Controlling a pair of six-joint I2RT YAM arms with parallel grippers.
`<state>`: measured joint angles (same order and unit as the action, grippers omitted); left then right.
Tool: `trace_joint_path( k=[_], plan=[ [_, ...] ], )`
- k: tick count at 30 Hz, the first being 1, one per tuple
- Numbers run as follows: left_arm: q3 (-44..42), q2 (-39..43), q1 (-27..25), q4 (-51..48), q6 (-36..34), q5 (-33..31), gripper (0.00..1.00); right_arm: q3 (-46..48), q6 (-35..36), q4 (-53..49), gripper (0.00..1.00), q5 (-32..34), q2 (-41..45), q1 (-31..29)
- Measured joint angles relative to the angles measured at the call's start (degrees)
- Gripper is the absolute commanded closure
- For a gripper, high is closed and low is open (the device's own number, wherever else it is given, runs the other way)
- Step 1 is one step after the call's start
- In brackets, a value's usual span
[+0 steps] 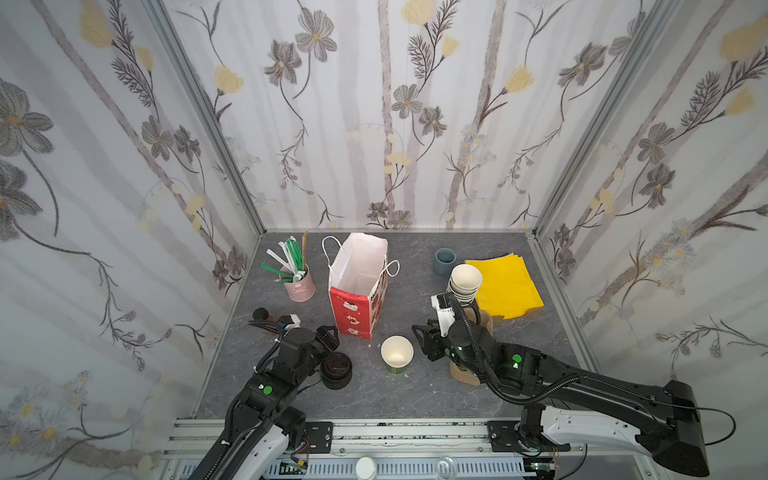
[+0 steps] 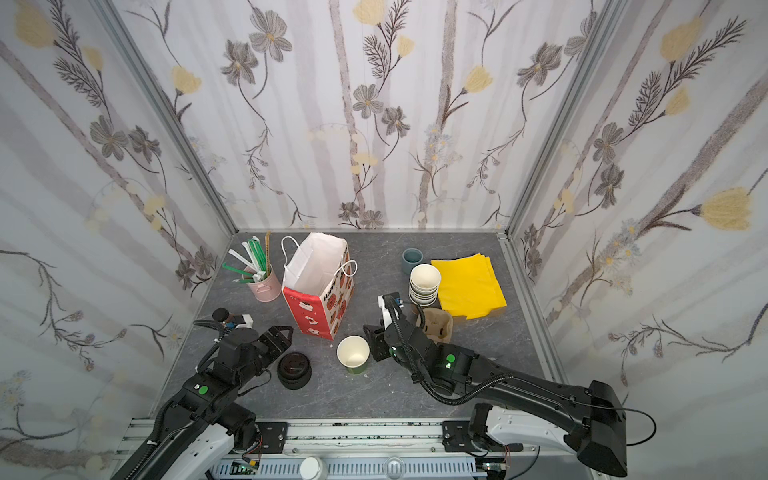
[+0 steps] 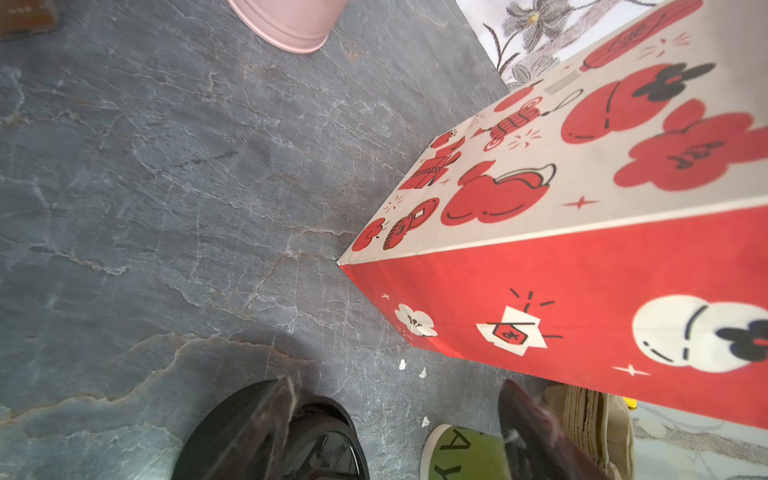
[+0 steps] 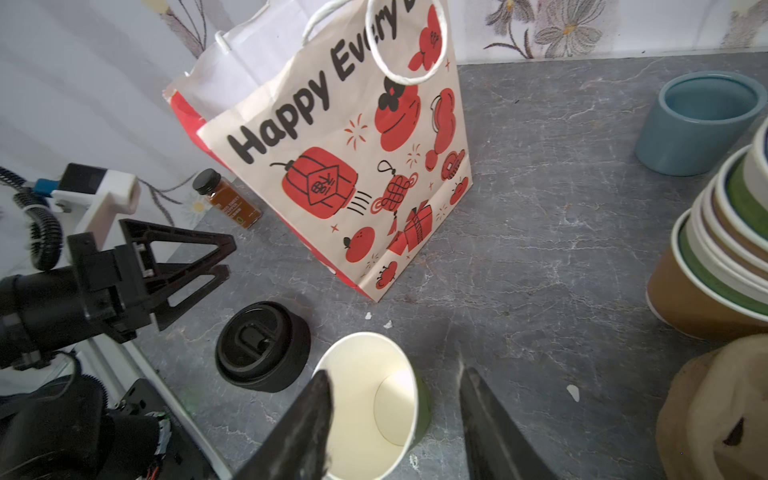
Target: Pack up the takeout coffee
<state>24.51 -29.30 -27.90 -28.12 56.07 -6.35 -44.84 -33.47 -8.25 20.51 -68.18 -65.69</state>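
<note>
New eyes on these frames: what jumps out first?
The red-and-cream paper bag standing open in the middle, then the bright yellow napkins at the back right. In front of the bag, a lidless paper cup stands upright beside a stack of black lids.

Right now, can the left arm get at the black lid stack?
Probably yes. The left gripper hangs open just beside the lid stack, with nothing between; the paper bag stands clear.
</note>
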Motion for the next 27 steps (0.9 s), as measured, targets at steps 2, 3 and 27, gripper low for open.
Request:
trace_joint_path(
  k=[2,3,27],
  plan=[
    [0.33,-1.14,-1.79,-0.92,0.39,-2.05,0.2,0.39,0.24,0.66,0.48,-1.09,0.37,-0.26],
    [0.42,-1.84,-2.16,-1.38,0.46,-3.1,0.19,0.61,0.7,0.72,0.49,-1.29,0.46,-0.31],
    [-3.78,-9.03,-3.32,-3.34,3.45,-2.43,0.21,3.87,1.16,0.76,0.46,-1.99,2.23,-0.35]
  ],
)
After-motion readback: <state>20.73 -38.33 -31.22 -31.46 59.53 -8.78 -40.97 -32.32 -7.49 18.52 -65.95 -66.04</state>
